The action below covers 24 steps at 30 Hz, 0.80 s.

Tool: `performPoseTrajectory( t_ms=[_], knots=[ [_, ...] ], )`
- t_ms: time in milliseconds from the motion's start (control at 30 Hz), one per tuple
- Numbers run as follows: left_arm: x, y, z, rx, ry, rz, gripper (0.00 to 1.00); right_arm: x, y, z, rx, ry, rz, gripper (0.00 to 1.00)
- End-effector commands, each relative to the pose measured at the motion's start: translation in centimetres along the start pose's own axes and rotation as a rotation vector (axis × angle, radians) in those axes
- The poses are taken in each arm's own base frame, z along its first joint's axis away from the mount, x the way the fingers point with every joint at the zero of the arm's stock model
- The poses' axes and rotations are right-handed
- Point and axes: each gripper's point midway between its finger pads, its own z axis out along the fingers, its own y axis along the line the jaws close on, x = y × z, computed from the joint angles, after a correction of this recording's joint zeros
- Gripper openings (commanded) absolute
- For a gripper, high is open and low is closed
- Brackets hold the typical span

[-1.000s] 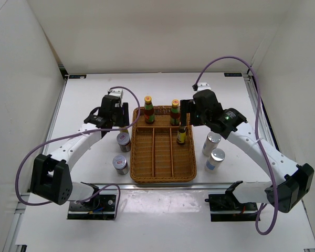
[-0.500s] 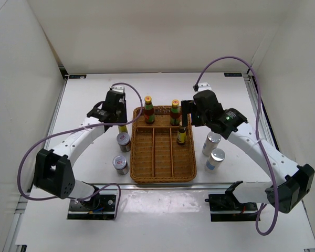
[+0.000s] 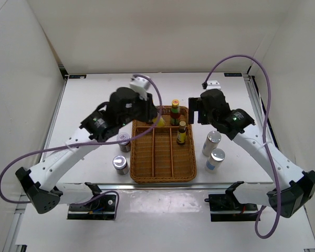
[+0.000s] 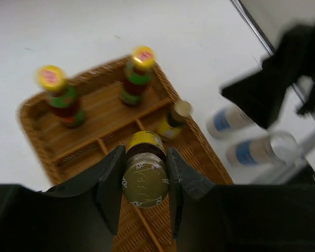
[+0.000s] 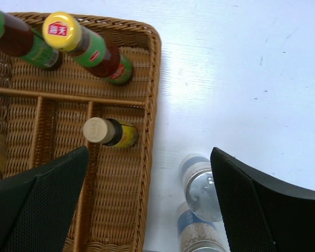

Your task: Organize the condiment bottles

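My left gripper (image 3: 156, 118) is shut on a small dark yellow-labelled bottle (image 3: 159, 122) and holds it above the back left of the wicker tray (image 3: 163, 180). In the left wrist view the fingers clamp this bottle (image 4: 144, 176) near its cap. Two tall yellow-capped bottles (image 4: 60, 97) (image 4: 137, 76) stand in the tray's back compartment. In the top view one (image 3: 175, 111) shows and the arm hides the other. A second small bottle (image 3: 181, 133) (image 5: 110, 131) stands in the right compartment. My right gripper (image 3: 194, 113) (image 5: 149, 155) is open and empty above the tray's right rim.
Two silver-lidded jars (image 3: 124, 142) (image 3: 120, 164) stand on the table left of the tray. Two more (image 3: 212, 143) (image 3: 216, 159) stand right of it, below my right gripper (image 5: 202, 184). White walls enclose the table.
My left arm has lifted the small bottle from beside the tray's left edge and swung right over the tray. The right gripper has drawn back slightly to the right.
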Motion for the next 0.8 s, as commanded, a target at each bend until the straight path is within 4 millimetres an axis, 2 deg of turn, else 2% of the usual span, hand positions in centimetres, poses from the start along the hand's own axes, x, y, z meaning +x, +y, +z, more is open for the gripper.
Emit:
performPoseTrajectory(
  t_ms=[0, 33, 100, 133, 233, 267, 333, 400, 433, 533, 767],
  knots=[
    [3.6, -4.5, 0.7, 0.134, 0.106, 0.044, 0.11, -1.6, -1.6, -1.3, 0.037, -0.053, 0.035, 0.99],
    [3.8, -6.7, 0.3, 0.185, 0.095, 0.073, 0.11, -1.9, -2.0, -1.5, 0.045, -0.063, 0.046, 0.99],
    [5.3, -8.2, 1.1, 0.203, 0.112, 0.108, 0.11, -1.7, -2.5, -1.6, 0.047, -0.06, 0.045, 0.99],
    [5.8, -9.7, 1.0, 0.231, 0.113, 0.123, 0.11, -1.6, -2.8, -1.5, 0.053, -0.05, 0.05, 0.99],
    [7.0, -11.9, 2.3, 0.259, 0.108, 0.141, 0.11, -1.4, -3.5, -1.5, 0.057, -0.046, 0.067, 0.99],
    [6.7, -12.3, 2.8, 0.266, 0.09, 0.136, 0.11, -1.1, -3.6, -1.3, 0.055, -0.035, 0.069, 0.99],
    [8.4, -13.3, 4.0, 0.276, 0.12, 0.152, 0.11, -1.0, -3.8, -1.5, 0.052, -0.031, 0.077, 0.99],
    [8.9, -13.9, 4.9, 0.279, 0.136, 0.17, 0.11, -0.8, -4.3, -1.5, 0.06, -0.021, 0.086, 0.99],
    [10.4, -13.8, 5.9, 0.266, 0.172, 0.182, 0.11, -0.8, -4.3, -1.5, 0.06, -0.021, 0.086, 0.99],
    [11.8, -14.3, 7.4, 0.252, 0.205, 0.198, 0.12, -0.3, -4.6, -1.3, 0.065, -0.002, 0.088, 0.99],
    [14.0, -13.0, 10.3, 0.147, 0.238, 0.228, 0.15, 1.8, -4.8, 0.4, 0.057, 0.099, 0.095, 0.99]
  ],
)
